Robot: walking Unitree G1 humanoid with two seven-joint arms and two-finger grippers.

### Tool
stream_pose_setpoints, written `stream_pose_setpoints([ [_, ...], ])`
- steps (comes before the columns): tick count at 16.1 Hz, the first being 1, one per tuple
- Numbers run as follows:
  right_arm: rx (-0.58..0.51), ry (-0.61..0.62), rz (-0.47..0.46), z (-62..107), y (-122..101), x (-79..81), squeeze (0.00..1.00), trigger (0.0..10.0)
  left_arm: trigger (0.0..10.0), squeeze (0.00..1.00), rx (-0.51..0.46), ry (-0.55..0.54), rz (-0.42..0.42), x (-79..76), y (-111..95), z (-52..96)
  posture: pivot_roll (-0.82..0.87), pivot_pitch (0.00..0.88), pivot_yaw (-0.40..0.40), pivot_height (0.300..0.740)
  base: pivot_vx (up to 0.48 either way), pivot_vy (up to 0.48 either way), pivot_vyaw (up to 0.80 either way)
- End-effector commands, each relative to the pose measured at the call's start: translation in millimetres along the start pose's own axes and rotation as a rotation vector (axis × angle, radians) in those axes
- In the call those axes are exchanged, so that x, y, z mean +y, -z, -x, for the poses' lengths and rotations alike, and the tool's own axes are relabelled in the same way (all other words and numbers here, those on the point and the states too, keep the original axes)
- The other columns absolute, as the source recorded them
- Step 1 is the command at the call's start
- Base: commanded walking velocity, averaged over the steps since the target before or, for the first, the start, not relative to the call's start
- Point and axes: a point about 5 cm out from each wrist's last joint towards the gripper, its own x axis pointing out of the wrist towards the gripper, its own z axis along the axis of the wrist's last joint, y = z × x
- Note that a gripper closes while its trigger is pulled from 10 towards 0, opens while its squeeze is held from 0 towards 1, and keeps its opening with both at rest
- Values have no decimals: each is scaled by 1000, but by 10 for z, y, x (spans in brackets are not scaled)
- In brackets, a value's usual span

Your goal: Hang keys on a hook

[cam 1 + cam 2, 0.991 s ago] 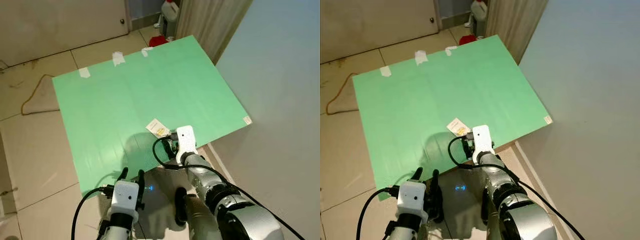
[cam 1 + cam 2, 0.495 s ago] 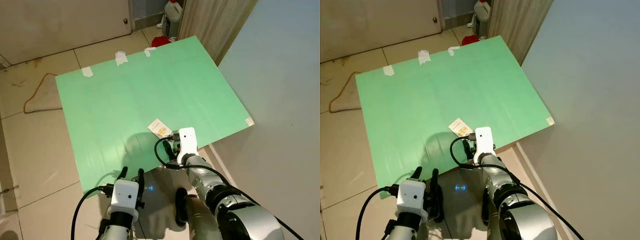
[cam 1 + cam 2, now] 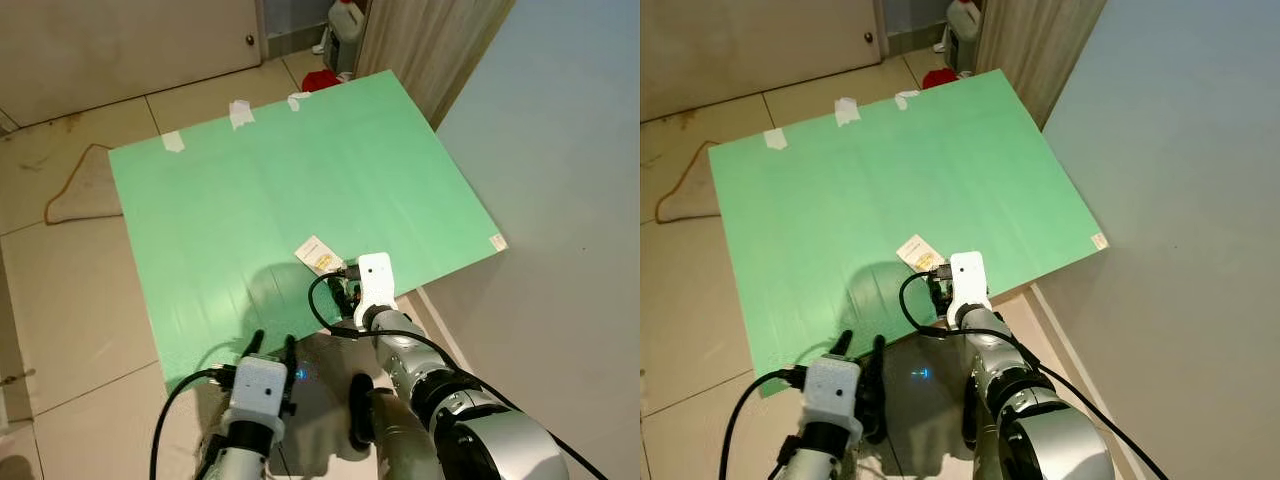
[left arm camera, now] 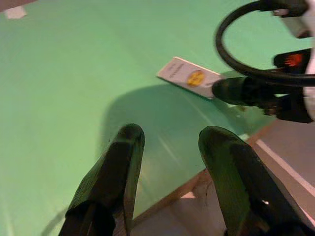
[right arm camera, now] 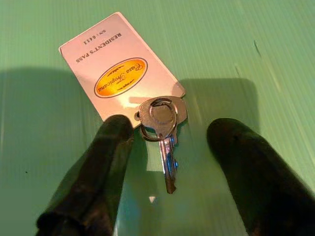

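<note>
A silver key [image 5: 165,128] on a ring lies flat on the green mat [image 3: 280,170], joined to a white resident's pass card [image 5: 118,69] with a yellow oval. My right gripper [image 5: 170,142] is open and low over the mat, one finger on each side of the key, not closed on it. In the head views the card [image 3: 316,253] lies just beyond that gripper [image 3: 345,290]. My left gripper [image 3: 274,344] is open with nothing in it, hovering at the mat's near edge, to the left of the right one. In the left wrist view the card [image 4: 189,77] lies ahead of it.
A pale wall [image 3: 570,150] rises close along the mat's right side. A door [image 3: 130,40], a wood-grain panel, a white bottle [image 3: 345,20] and a red object [image 3: 318,80] stand beyond the mat. A beige cloth with a brown edge lies on the tiled floor at the left.
My left gripper has shifted a little to the right and forward, toward the mat's near edge. The right gripper stays over the key, and the key and card have not moved.
</note>
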Motion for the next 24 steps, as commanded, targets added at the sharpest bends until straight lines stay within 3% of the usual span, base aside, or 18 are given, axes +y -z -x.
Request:
stream_pose_setpoints([
  [1, 2, -99, -43, -23, -7, 447, 0, 0, 10000, 0, 34, 44, 10, -124, 39, 53, 134, 395, -71, 740, 0, 0, 0],
  [13, -6, -154, -64, 18, 67, 578, 0, 0, 10000, 0, 38, 38, -7, -132, 36, 36, 131, 427, -78, 740, 0, 0, 0],
  [16, -53, -189, -93, 3, -33, 638, 12, 0, 10000, 0, 33, 34, -11, -121, 26, 9, 116, 429, -83, 740, 0, 0, 0],
  [17, -115, -220, -108, -17, -174, 695, 106, 0, 10000, 0, 29, 29, -13, -112, 23, -12, 112, 429, -83, 740, 0, 0, 0],
  [18, -126, -224, -113, -21, -202, 705, 106, 0, 10000, 0, 28, 28, -13, -110, 23, -15, 112, 429, -83, 740, 0, 0, 0],
  [19, -178, -246, -125, -33, -322, 732, 208, 0, 10000, 0, 27, 27, -14, -106, 21, -31, 106, 426, -80, 740, 0, 0, 0],
  [21, -293, -286, -139, -38, -580, 751, 310, 0, 10000, 0, 20, 23, -15, -97, 13, -56, 95, 416, -82, 740, 0, 0, 0],
  [24, -424, -292, -168, -17, -896, 643, 518, 0, 10000, 0, 11, 20, -17, -74, 10, -121, 72, 399, -81, 740, 0, 0, 0],
])
